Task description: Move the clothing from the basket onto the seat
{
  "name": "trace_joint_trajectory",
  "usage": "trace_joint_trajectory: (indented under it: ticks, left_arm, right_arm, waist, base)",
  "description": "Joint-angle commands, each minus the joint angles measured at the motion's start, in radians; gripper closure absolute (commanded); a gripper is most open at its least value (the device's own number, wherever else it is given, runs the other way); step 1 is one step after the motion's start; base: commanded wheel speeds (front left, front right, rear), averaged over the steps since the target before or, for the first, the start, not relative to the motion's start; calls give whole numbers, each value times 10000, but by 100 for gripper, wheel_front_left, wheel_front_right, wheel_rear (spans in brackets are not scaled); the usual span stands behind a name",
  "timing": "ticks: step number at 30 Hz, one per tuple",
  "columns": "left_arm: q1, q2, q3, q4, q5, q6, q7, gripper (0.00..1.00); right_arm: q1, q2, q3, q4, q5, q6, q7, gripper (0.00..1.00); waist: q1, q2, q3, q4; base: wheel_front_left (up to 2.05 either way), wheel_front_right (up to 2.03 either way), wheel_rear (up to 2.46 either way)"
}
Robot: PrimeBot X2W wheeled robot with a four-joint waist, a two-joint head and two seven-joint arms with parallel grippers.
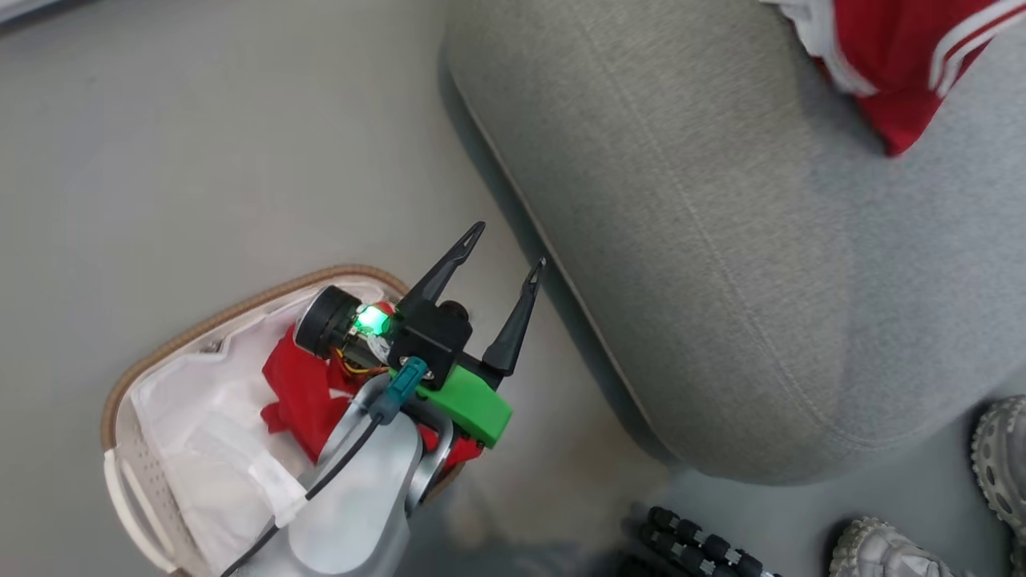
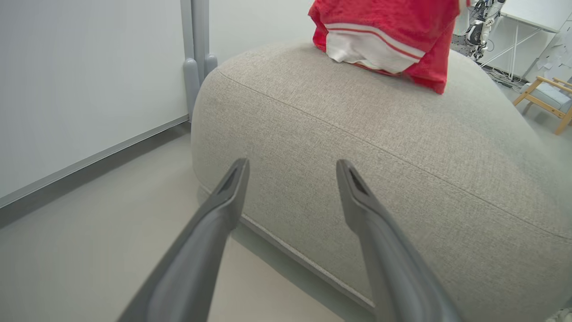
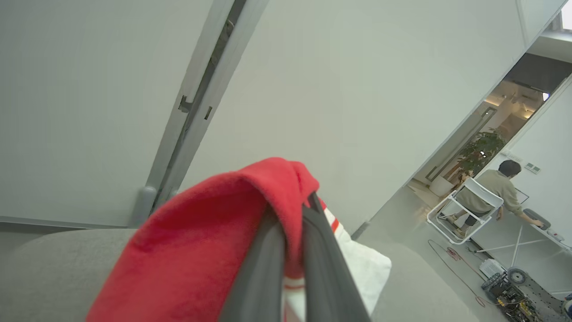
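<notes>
The basket (image 1: 240, 308) stands on the floor at lower left, lined with a white sheet, and red clothing (image 1: 300, 393) lies bunched in it. My left gripper (image 1: 510, 244) hovers open over the basket's right end with nothing between its fingers, which point at the grey seat (image 1: 721, 240). In the left wrist view the same left gripper (image 2: 292, 164) faces the seat's side (image 2: 357, 134). My right gripper (image 3: 292, 203) is shut on a red garment with white bands (image 3: 201, 241), held over the seat (image 3: 53, 268). That garment (image 1: 898, 48) sits at the seat's far top (image 2: 384, 22).
Knobbly grey shoes (image 1: 1002, 465) and a black ribbed part (image 1: 697, 545) sit at the lower right beside the seat. A white wall with a grey post (image 2: 196, 44) stands behind the seat. Far off, a person (image 3: 487, 192) sits on a white chair.
</notes>
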Motion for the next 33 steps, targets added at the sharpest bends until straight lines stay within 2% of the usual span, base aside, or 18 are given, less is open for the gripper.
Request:
trace_joint_trajectory:
  ticks: [1, 6, 12, 14, 15, 16, 17, 28, 33]
  left_arm:
    - [-216, 57, -54, 20, 31, -18, -9, 0]
    - [-234, 51, -290, 153, -31, -65, -9, 0]
    - [36, 51, -347, 273, -299, -84, -9, 0]
    - [116, 51, -333, 300, -363, -87, -9, 0]
    - [162, 50, -329, 307, -393, -88, -9, 0]
    - [201, 51, -316, 312, -433, -88, -9, 0]
    - [253, 51, -299, 324, -482, -75, -9, 0]
    - [1240, 51, -53, 196, -931, 273, -9, 0]
    - [1663, 50, 127, 2, -1119, 443, -9, 0]
  right_arm:
    - [336, 216, -81, 267, -49, -14, 1, 100]
    - [1483, 902, -146, 891, -241, -14, 1, 100]
    - [2891, 1475, -789, 1345, -232, -14, 0, 100]
    - [3366, 1619, -963, 1423, -226, -14, 1, 93]
    - [3588, 1638, -1111, 1459, -191, -14, 1, 63]
    - [3767, 1670, -1220, 1463, -173, -14, 1, 3]
    - [3996, 1790, -1369, 1431, -177, -14, 1, 0]
    - [5839, 2323, -1753, 354, -503, -14, 1, 0]
    - [6168, 2563, -1229, -198, -302, -14, 1, 0]
  waist:
    - [-2, -1, 765, 748]
    - [-2, -1, 689, 817]
    - [-2, -1, 157, 719]
    - [-2, -1, -76, 695]
    - [-2, -1, -214, 685]
    - [-2, -1, -331, 678]
    - [-2, -1, -483, 668]
    - [-2, -1, -2144, 897]
    - [-2, -1, -2723, 1236]
  base:
    - [0, 0, 0]
    - [0, 0, 0]
    - [0, 0, 0]
    - [0, 0, 0]
    - [0, 0, 0]
    - [0, 0, 0]
    - [0, 0, 0]
    - [0, 0, 0]
    - [0, 0, 0]
